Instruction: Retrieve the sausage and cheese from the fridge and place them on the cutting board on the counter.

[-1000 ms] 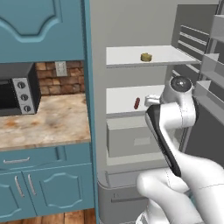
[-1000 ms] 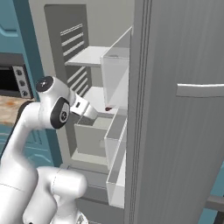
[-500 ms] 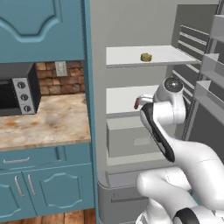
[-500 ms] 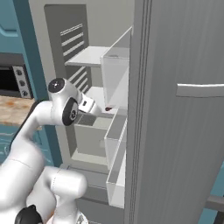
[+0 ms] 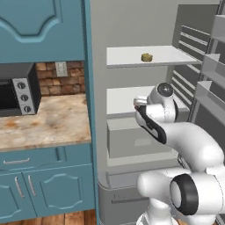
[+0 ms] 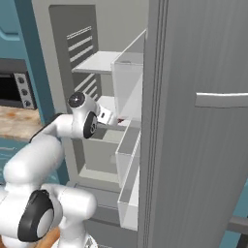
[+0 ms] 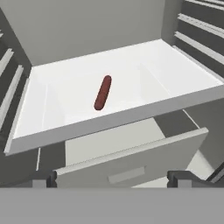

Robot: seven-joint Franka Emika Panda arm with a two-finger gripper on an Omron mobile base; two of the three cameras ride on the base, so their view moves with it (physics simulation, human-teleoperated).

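The fridge [image 5: 145,88] is standing open. The sausage [image 7: 103,92] is lying on the shelf [image 7: 65,100] ahead of the gripper [image 7: 111,177], whose jaws are spread wide. The cheese [image 5: 146,57] is sitting higher up. Advancing too low risks clipping the shelf edge or rolling the sausage away.

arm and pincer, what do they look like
The arm is glossy white with rounded, bulbous links, dark grey round joint caps and a black band along the forearm. The pincer has two small dark grey, blocky fingertips. No cables or markings show.
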